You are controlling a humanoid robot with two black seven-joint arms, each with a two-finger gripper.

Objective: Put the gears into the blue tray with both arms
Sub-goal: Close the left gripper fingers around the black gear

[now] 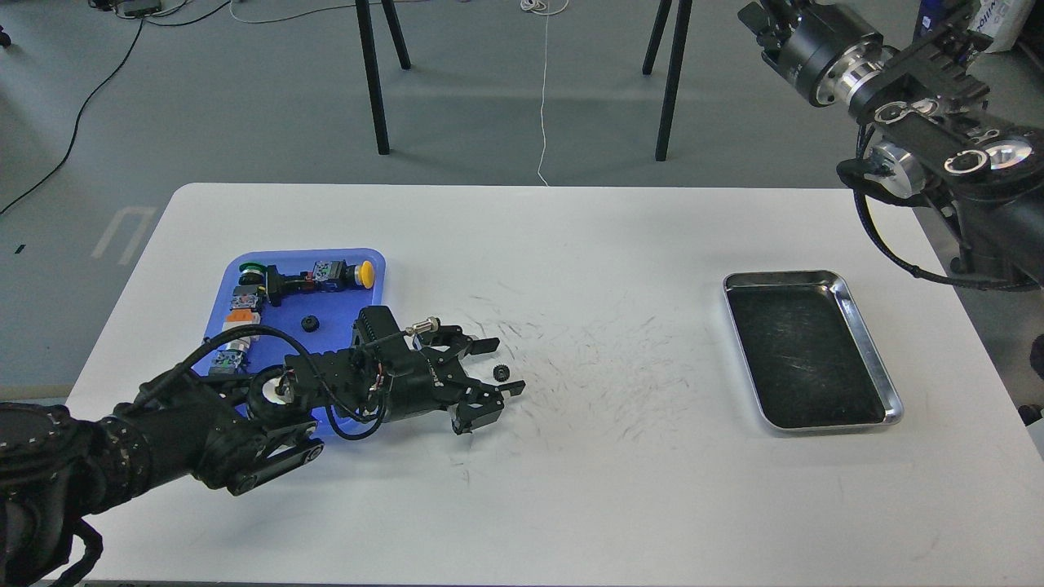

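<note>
The blue tray (377, 269) lies at the table's left, partly covered by my left arm. One small black gear (309, 324) rests on its floor. A second gear (502, 372) lies on the white table to the right of the tray. My left gripper (506, 367) is open low over the table, one finger on each side of that gear, and I cannot tell whether either touches it. My right arm is raised at the top right, off the table. Its far end (763, 16) sits at the frame's top edge, and its fingers cannot be made out.
Push-button parts with a yellow cap (366, 273) and a green cap (251, 268) lie in the blue tray. A steel tray (864, 318) with a dark floor sits at the table's right. Black stand legs (373, 81) rise behind the table.
</note>
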